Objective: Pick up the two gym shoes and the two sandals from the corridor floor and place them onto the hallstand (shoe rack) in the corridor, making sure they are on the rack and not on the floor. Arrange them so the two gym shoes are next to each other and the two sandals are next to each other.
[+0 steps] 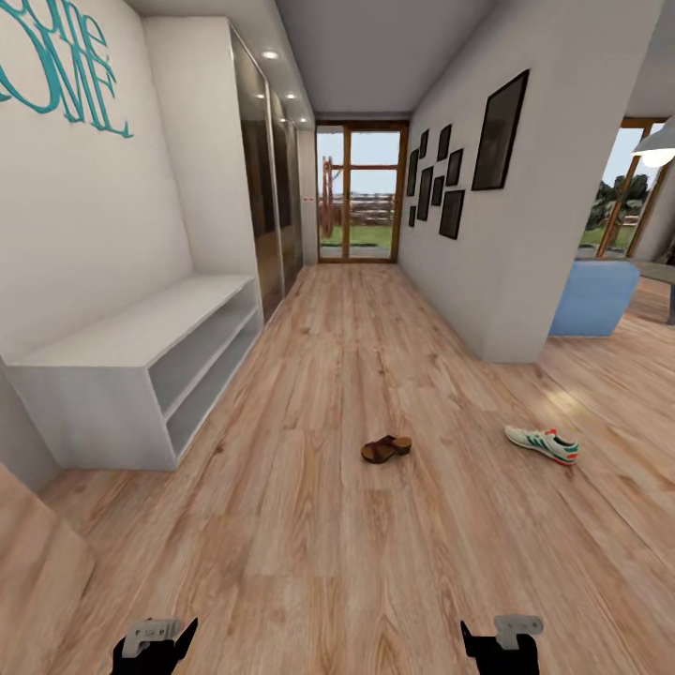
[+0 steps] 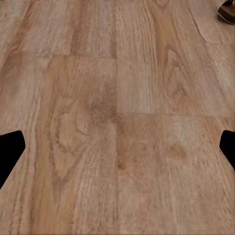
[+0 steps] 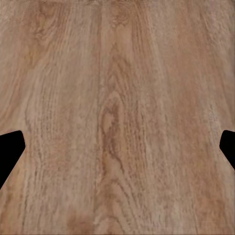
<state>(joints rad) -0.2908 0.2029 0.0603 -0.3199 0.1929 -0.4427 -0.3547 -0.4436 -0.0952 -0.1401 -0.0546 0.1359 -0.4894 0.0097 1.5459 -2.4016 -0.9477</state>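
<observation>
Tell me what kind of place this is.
Most likely a home entrance corridor: a white shoe bench along the wall, a glazed door at the far end, and a sandal on the wood floor.

I'm looking down the hallway of a home. Wood-grain plank flooring runs ahead of my two pincers to a glazed door at the far end, with a fence and grass behind it. Ahead to the left of the left pincer stands a low white bench with open shelves, teal lettering on the wall above it, then mirrored wardrobe doors. Dark picture frames hang ahead on the right wall.
</observation>
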